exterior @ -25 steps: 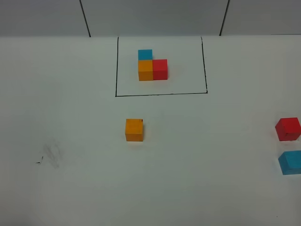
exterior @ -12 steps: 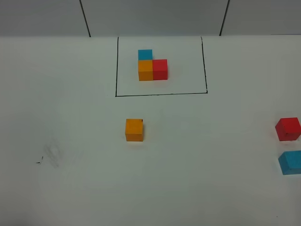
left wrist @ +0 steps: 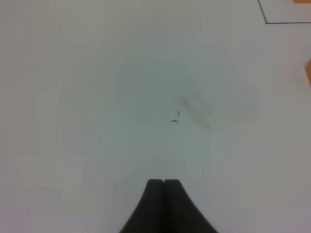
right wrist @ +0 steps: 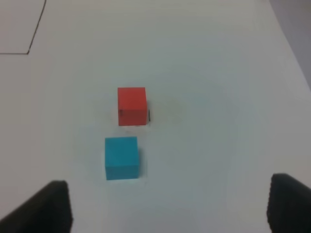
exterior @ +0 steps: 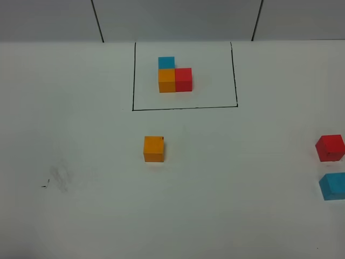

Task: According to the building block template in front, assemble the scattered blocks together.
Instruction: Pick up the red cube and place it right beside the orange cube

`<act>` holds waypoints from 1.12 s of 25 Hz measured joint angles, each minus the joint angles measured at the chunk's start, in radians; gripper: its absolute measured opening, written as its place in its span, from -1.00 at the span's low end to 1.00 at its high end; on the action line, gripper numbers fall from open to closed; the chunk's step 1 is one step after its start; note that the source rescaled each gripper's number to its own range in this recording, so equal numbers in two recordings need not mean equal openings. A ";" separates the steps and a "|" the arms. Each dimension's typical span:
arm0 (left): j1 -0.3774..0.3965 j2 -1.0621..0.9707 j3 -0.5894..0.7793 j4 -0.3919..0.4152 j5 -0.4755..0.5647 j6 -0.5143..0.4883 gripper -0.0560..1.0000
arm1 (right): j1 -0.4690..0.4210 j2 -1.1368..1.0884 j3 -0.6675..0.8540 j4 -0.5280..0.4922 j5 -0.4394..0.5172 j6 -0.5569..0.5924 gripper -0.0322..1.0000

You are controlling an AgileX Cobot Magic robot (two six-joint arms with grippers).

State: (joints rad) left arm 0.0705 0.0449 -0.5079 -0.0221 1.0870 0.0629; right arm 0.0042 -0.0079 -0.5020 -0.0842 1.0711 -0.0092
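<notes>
The building block template [exterior: 175, 75] is an L of sky-blue, orange and red cubes inside a black drawn rectangle at the back of the table. A loose orange block [exterior: 153, 148] lies in front of the frame. A loose red block [exterior: 330, 148] [right wrist: 131, 106] and a loose sky-blue block [exterior: 333, 186] [right wrist: 121, 158] lie at the right edge of the high view. My right gripper [right wrist: 167, 206] hangs open above and short of the sky-blue block, nothing between its fingers. My left gripper [left wrist: 164, 183] is shut and empty over bare table. Neither arm shows in the high view.
A faint smudge with small dark marks [exterior: 56, 181] [left wrist: 177, 116] lies on the white table at the left. The table's back edge meets a grey panelled wall [exterior: 178, 19]. The table's right edge [right wrist: 291, 53] runs well away from the red block.
</notes>
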 joint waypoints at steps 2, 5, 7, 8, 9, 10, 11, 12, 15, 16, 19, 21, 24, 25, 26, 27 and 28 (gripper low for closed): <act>0.000 0.000 0.000 0.007 0.000 -0.001 -0.89 | 0.000 0.000 0.000 0.000 0.000 0.000 0.62; 0.000 0.000 0.001 0.009 -0.001 -0.002 -0.89 | 0.000 0.000 0.000 0.000 0.000 0.000 0.62; 0.000 0.000 0.001 0.009 -0.001 -0.002 -0.89 | 0.000 0.000 0.000 0.000 0.000 0.000 0.62; 0.000 0.000 0.001 0.009 -0.001 -0.002 -0.89 | 0.000 0.000 0.000 0.000 0.000 0.000 0.62; 0.000 0.000 0.001 0.009 -0.001 -0.002 -0.89 | 0.000 0.000 0.000 0.000 0.000 0.000 0.62; 0.000 0.000 0.001 0.009 -0.001 -0.002 -0.89 | 0.000 0.000 0.000 0.000 0.000 0.000 0.62; 0.000 0.000 0.001 0.009 -0.001 -0.002 -0.89 | 0.000 0.000 0.000 0.000 0.000 0.000 0.62; 0.000 0.000 0.001 0.009 -0.001 -0.002 -0.89 | 0.000 0.000 0.000 0.000 0.000 0.000 0.62; 0.000 0.000 0.001 0.011 -0.001 -0.002 -0.89 | 0.000 0.000 0.000 0.000 0.000 0.000 0.62; 0.000 0.000 0.001 0.012 -0.001 -0.002 -0.89 | 0.000 0.000 0.000 0.000 0.000 0.000 0.62; 0.000 0.000 0.001 0.013 -0.001 -0.002 -0.89 | 0.000 0.000 0.000 0.000 0.000 0.000 0.62; 0.000 0.000 0.001 0.013 -0.001 -0.002 -0.89 | 0.000 0.000 0.000 0.000 0.000 0.000 0.62; 0.000 0.000 0.001 0.013 -0.001 -0.002 -0.89 | 0.000 0.000 0.000 0.000 0.000 0.000 0.62; 0.000 0.000 0.001 0.013 -0.001 -0.002 -0.89 | 0.000 0.000 0.000 0.000 0.000 0.000 0.62; 0.000 0.000 0.001 0.013 -0.001 -0.002 -0.89 | 0.000 0.000 0.000 0.000 0.000 0.000 0.62; 0.000 0.000 0.001 0.013 -0.001 -0.002 -0.89 | 0.000 0.000 0.000 0.000 0.000 0.000 0.62; 0.000 0.000 0.001 0.013 -0.001 -0.002 -0.89 | 0.000 0.000 0.000 0.000 0.000 0.000 0.62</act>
State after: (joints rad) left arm 0.0705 0.0449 -0.5067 -0.0091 1.0859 0.0604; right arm 0.0042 -0.0079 -0.5020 -0.0842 1.0711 -0.0092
